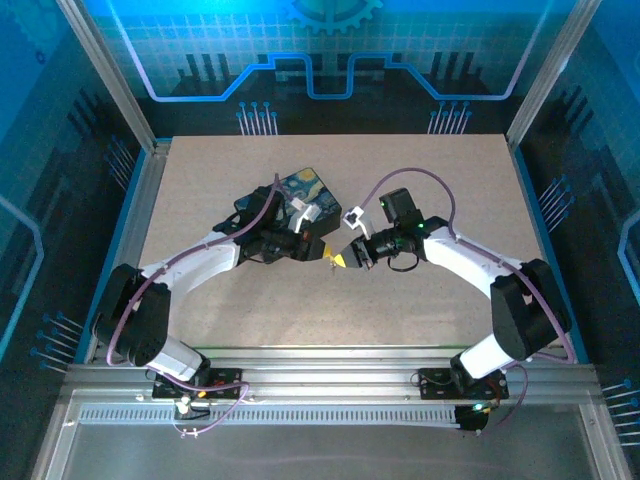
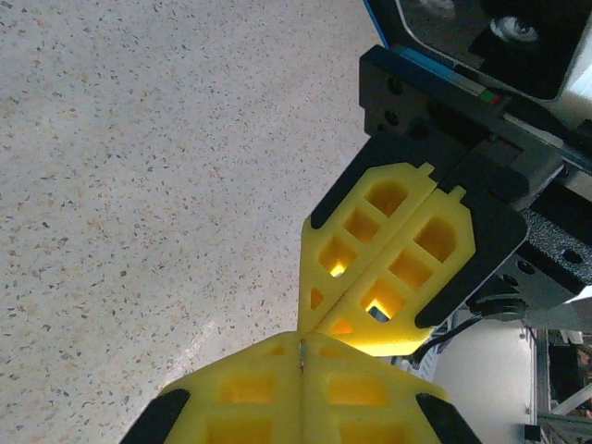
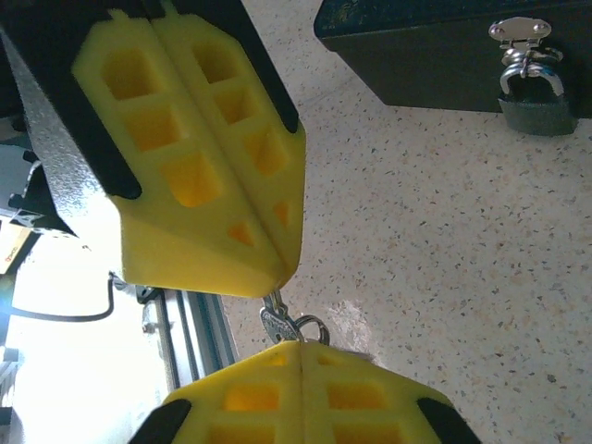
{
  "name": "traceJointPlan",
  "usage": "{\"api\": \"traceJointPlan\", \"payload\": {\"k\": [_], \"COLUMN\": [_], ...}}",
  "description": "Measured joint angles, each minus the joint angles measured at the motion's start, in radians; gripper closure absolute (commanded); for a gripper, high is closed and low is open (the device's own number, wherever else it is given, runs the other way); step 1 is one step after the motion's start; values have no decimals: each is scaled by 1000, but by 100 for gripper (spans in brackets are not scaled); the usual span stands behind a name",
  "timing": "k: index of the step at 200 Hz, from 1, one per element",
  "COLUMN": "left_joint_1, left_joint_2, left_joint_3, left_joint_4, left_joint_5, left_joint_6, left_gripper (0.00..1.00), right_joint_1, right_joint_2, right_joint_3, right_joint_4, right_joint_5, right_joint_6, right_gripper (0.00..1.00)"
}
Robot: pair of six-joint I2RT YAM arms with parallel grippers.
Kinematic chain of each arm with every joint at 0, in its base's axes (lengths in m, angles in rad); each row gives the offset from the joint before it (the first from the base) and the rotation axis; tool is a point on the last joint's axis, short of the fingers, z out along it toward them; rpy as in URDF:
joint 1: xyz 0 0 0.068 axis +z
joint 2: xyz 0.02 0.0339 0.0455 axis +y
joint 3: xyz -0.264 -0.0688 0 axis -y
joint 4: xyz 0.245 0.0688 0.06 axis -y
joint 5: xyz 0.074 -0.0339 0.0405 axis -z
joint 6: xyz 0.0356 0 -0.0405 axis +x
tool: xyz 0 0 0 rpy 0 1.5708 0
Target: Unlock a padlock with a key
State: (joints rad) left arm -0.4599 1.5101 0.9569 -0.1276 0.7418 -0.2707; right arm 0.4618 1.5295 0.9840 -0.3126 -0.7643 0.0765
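Since the left claw has its yellow pads pressed flat together on a sliver of metal at their seam, I take the key to be pinched there by its blade. The right claw sits tip to tip with it, pads likewise together at the key's round head, though I cannot tell how firmly that second pinch bites. The key bridges the small gap between the two noses, well above the speckled surface, and a small split ring hangs off the head beside the right claw's tips. By my judgement the key is light, stiff, thin and slick. It will not bend, but held by the narrow blade it can swivel or slip between gridded pads. The surer hold is flat across the head, both faces against the pads and the blade left free to point outward. Ahead and to the left of the right claw, well apart from it, the padlock is hooked by its shackle through a silvery hasp on the wall of a dark tin, with its body low against that wall. It looks small, dense and rigid, and being loosely hung it should swing away from a pushing key, so it needs bracing by the sides of its body. Its keyhole is not visible from here.
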Motion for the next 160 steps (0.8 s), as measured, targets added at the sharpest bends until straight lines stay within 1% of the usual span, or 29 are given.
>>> {"api": "traceJointPlan", "payload": {"k": [10,20,40,54,70,105,136,160], "left_joint_1": [0,0,0,1,3,16,34,43], "left_joint_2": [0,0,0,0,0,0,0,-4], "left_joint_3": [-3,-7,-19,-25,-31,-46,-70,-80], "left_joint_4": [7,21,55,81,112,175,217,237], "left_joint_5": [0,-1,-10,-12,-13,-15,-22,-23], "left_joint_6": [-5,-19,-46,-69,-95,-149,-190,-213], "left_gripper": [100,100,100,100,100,100,100,100], "right_joint_1": [-2,-8,-32,-53,-65,-69,-70,-67], "right_joint_2": [0,0,-11,-26,-35,-33,-14,12], "right_joint_3": [0,-2,-25,-62,-113,-195,-241,-250], "right_joint_4": [5,17,73,139,243,451,646,725], "right_joint_5": [0,-5,-17,-32,-47,-56,-56,-57], "right_joint_6": [13,13,56,111,204,398,548,611], "right_gripper": [73,69,58,53,50,48,53,54]}}
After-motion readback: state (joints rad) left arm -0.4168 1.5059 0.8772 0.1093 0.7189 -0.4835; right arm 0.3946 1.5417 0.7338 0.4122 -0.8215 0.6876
